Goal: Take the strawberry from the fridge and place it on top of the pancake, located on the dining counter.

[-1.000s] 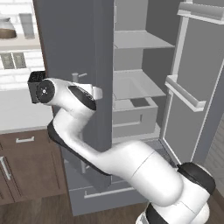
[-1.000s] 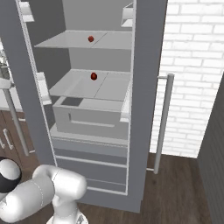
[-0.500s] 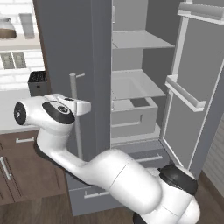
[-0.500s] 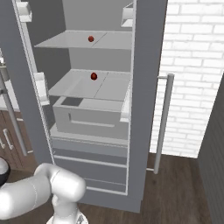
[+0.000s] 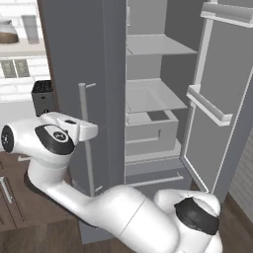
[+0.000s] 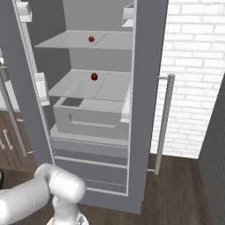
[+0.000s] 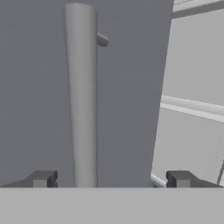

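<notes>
The tool hangs spread wide before the tall matte grey fridge's open door and bar handle; small red strawberries sit on pale shelves inside.

Arm: glossy white rounded links, thick and tubular, swelling at the elbow. Joints: dark grey to black caps and rings, one domed cap near the base. Gripper: two small, blocky dark grey finger tips.
</notes>
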